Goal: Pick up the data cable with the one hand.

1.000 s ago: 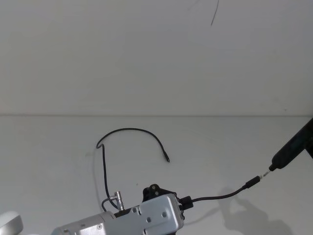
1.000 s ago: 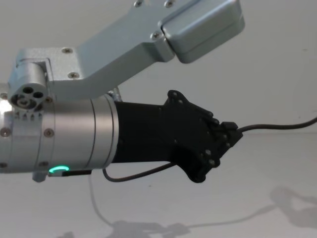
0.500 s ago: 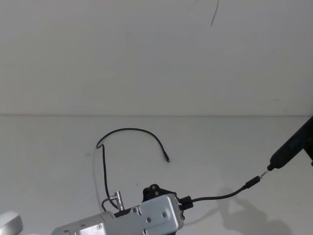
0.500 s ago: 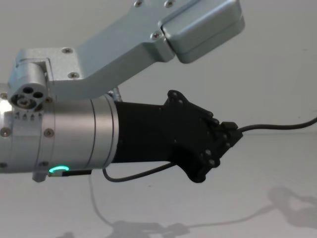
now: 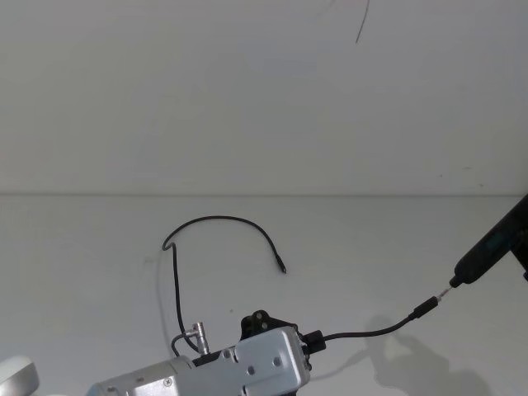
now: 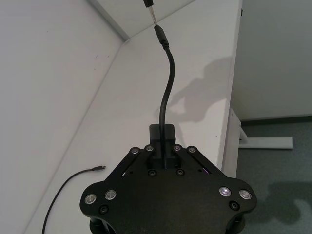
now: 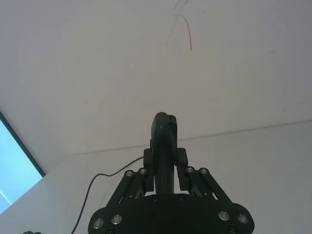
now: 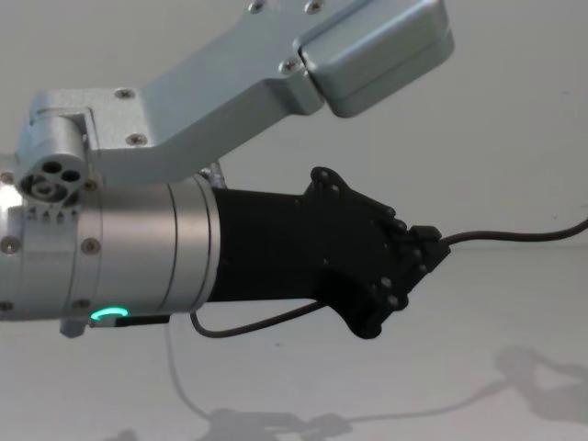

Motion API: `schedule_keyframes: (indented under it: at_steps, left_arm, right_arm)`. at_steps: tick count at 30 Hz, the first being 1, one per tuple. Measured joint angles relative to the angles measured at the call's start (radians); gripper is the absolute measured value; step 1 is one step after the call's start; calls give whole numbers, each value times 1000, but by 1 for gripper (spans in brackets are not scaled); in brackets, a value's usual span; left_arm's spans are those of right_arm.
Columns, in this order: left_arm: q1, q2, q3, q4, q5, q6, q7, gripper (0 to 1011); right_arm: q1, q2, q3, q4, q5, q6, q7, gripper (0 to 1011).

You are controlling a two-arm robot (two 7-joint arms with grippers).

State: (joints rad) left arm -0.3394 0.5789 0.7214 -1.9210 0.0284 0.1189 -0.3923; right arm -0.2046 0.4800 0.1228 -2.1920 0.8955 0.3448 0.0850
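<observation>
Now I see the left gripper, black angular plastic on a thick silver arm, clamped on the thin black data cable and holding it above the white table. From the fingers the cable arches out to its small plug. The right gripper is closed around a slim dark tool with a pointed metal tip, and this tip stands just beside the plug. The risk, I think: only 1 short part is pinched, so a push from the tip can bend the cable away or pull it from the fingers.
</observation>
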Motion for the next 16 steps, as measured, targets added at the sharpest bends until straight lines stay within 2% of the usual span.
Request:
schedule_keyframes:
  at_steps: [16]
  left_arm:
    - [0, 0, 0, 0, 0, 0, 0, 43]
  right_arm:
    - [0, 1, -2, 0, 2, -1, -3, 269]
